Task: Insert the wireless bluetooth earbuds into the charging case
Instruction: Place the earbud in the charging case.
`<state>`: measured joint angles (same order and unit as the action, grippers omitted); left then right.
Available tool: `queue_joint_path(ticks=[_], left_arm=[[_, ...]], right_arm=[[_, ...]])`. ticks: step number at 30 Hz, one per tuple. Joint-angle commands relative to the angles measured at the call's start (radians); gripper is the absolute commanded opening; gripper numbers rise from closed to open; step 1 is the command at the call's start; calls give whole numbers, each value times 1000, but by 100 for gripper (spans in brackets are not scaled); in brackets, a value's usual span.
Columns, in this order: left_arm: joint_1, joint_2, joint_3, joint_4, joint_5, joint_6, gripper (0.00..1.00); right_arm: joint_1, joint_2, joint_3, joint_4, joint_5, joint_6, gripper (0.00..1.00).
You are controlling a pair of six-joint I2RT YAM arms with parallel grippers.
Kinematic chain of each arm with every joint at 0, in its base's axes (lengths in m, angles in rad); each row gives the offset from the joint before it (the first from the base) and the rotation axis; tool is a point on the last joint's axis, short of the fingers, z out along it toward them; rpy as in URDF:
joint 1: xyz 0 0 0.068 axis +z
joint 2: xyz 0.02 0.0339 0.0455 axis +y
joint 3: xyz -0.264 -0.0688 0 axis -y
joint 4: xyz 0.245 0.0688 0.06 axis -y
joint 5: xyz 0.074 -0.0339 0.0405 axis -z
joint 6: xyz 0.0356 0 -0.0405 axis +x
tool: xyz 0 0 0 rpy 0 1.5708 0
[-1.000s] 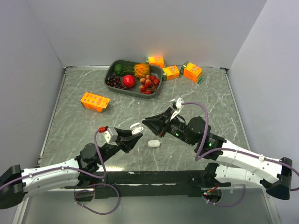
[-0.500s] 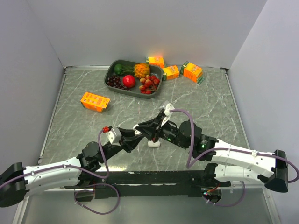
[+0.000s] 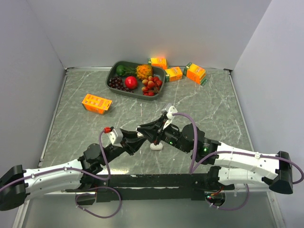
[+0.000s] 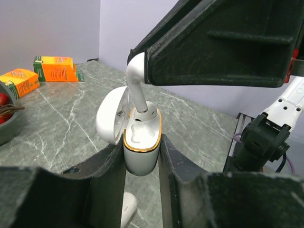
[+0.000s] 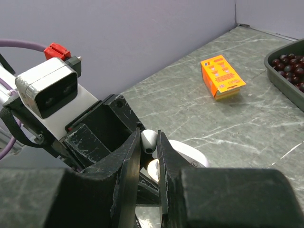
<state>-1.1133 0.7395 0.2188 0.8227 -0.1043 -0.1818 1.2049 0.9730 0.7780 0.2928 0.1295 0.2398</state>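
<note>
**Left claw.** The left claw (image 4: 141,151) is clamped on a glossy white plastic charging case (image 4: 140,159) with a gold rim. One finger presses each side of the case body. The case stands upright between the fingers, raised above the grey marbled table (image 4: 52,123). Its hinged lid (image 4: 108,121) is swung open to the left of the claw.

**Right claw.** The right claw (image 5: 150,153) is clamped on a tiny glossy white plastic earbud (image 4: 137,83). It grips the rounded head, and the stem hangs down from the fingertips. In the left wrist view this claw sits directly above the left claw, just over the open case.

**Earbud position.** The stem tip meets the open top of the charging case at the socket farther from the left claw's camera. The depth of entry cannot be told. In the right wrist view the earbud head (image 5: 148,138) shows between the two fingers, with the white lid just behind and to the right.

**Surroundings.** In the top view the two claws meet tip to tip. A second small white rounded case (image 3: 156,146) lies on the table just beside and below them. An orange rectangular carton (image 3: 97,102) lies well apart, ahead and to the left of the left claw. A dark oval tray (image 3: 114,71) of fruit stands farther ahead.
</note>
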Motion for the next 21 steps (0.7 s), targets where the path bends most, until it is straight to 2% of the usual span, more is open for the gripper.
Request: queue_joint_path(ticks=[1, 10, 21], left_arm=[[-5, -22, 45, 13, -23, -54, 1], [-5, -8, 71, -37, -46, -139, 1], [-3, -11, 67, -27, -34, -157, 1]], right_arm=[[13, 6, -8, 57, 28, -17, 0], [25, 13, -6, 62, 64, -2, 0], [38, 18, -22, 66, 111, 3, 0]])
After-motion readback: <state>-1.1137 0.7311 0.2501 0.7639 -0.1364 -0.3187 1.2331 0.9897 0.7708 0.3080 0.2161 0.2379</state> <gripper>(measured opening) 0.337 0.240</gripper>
